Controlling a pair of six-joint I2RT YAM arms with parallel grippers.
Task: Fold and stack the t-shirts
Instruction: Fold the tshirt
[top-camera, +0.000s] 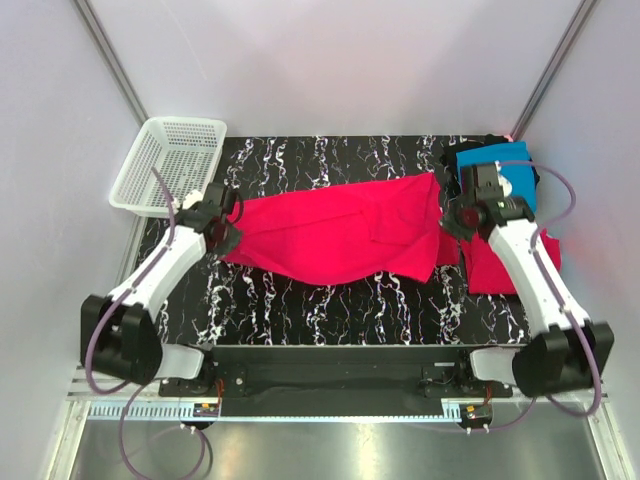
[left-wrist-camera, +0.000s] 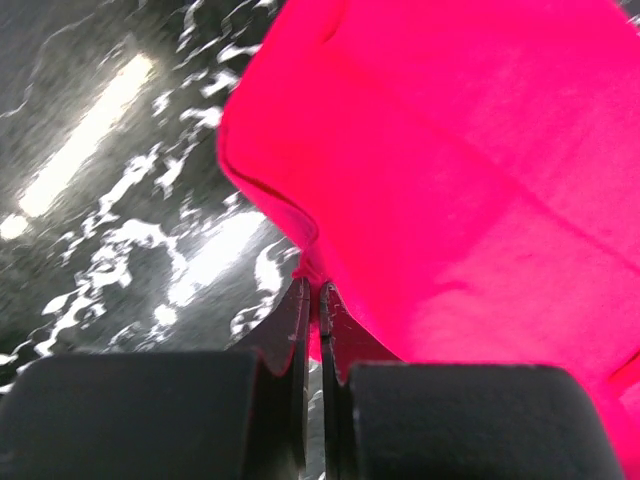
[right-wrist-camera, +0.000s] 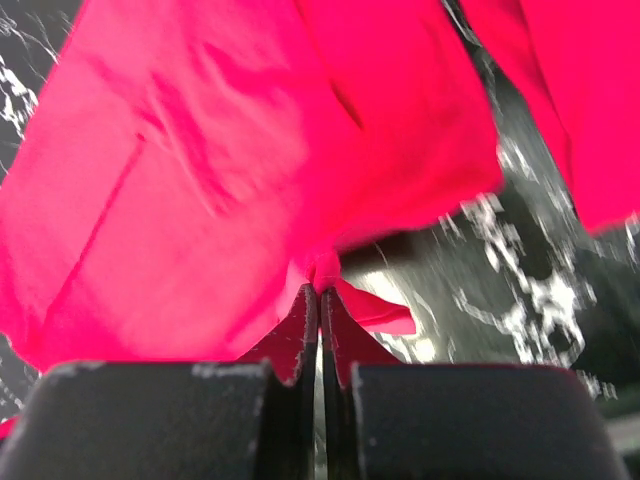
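Left end effector (left-wrist-camera: 312, 292) and right end effector (right-wrist-camera: 318, 293) each pinch the pinkish-red t-shirt (top-camera: 340, 235), its long axis running left-right.

Bright even light, lamp glare on the glossy table (left-wrist-camera: 90, 110), wrist views blurred

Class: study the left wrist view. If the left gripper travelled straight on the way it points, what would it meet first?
The red shirt: the left gripper is shut on its edge, and the same cloth fills the line ahead. What lies beyond it is hard to judge.
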